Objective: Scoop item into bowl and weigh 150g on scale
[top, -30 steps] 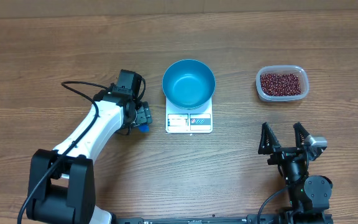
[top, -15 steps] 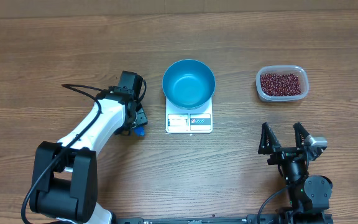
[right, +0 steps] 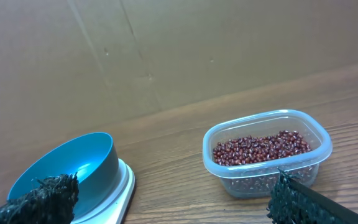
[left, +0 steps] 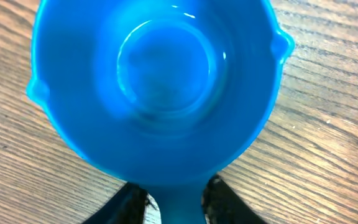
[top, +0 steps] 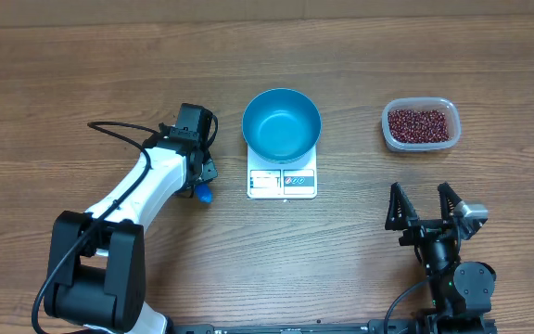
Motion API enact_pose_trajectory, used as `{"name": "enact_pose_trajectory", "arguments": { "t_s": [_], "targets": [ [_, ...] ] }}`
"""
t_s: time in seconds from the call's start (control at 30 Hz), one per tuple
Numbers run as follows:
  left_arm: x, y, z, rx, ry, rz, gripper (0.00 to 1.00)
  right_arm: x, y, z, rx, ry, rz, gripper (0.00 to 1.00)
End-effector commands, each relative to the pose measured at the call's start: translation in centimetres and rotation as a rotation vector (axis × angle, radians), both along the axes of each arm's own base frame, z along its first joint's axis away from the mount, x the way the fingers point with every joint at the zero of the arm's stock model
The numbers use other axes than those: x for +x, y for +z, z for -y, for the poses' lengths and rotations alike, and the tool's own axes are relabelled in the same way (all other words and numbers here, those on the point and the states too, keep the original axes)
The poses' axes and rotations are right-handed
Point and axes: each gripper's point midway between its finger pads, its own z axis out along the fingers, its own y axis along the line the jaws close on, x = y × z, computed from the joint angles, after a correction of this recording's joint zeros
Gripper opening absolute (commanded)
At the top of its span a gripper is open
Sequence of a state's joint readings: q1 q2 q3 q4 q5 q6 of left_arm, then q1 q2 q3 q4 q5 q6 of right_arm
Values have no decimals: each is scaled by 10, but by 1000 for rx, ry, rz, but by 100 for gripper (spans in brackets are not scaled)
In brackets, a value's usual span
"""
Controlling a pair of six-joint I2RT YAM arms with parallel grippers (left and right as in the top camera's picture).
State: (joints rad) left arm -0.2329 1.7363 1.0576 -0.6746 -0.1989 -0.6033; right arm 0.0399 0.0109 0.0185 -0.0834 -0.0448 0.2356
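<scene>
The blue bowl (top: pixel 282 123) stands empty on the white scale (top: pixel 282 182), both also in the right wrist view as bowl (right: pixel 73 163) and scale (right: pixel 122 185). The item, red-brown beans (top: pixel 420 124) (right: pixel 260 148), fills a clear tub. A small blue scoop (left: pixel 154 81) lies on the table left of the scale. My left gripper (top: pixel 202 182) (left: pixel 176 198) is low over it, its jaws close on either side of the handle. The right finger touches the handle; a thin light sliver shows beside the left finger. My right gripper (top: pixel 425 206) (right: pixel 173 196) stands wide open and empty near the front edge.
The clear plastic tub (top: pixel 441 106) (right: pixel 319 146) sits at the back right, beyond my right gripper. A black cable (top: pixel 119 130) loops off the left arm. A brown cardboard wall (right: pixel 166 50) rises behind the table.
My left gripper's jaws have narrowed around the scoop's handle. The bit of scoop showing under the gripper has shifted slightly left. The right arm has not moved.
</scene>
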Motion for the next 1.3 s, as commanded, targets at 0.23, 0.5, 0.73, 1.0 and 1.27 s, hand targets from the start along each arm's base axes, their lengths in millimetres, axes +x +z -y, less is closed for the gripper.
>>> {"name": "enact_pose_trajectory", "arguments": {
  "t_s": [0.23, 0.5, 0.73, 1.0, 1.27],
  "targets": [
    [3, -1, -5, 15, 15, 7, 29, 0, -3, 0, 0, -3, 0, 100],
    [3, -1, -3, 8, 14, 5, 26, 0, -3, 0, 0, -3, 0, 100],
    [2, -2, -3, 6, 13, 2, 33, 0, -3, 0, 0, -3, 0, 100],
    [-2, -4, 1, -16, 2, -19, 34, 0, -3, 0, 0, -3, 0, 100],
    [-3, -6, 1, -17, 2, -16, 34, 0, -3, 0, 0, -3, 0, 100]
  ]
}}
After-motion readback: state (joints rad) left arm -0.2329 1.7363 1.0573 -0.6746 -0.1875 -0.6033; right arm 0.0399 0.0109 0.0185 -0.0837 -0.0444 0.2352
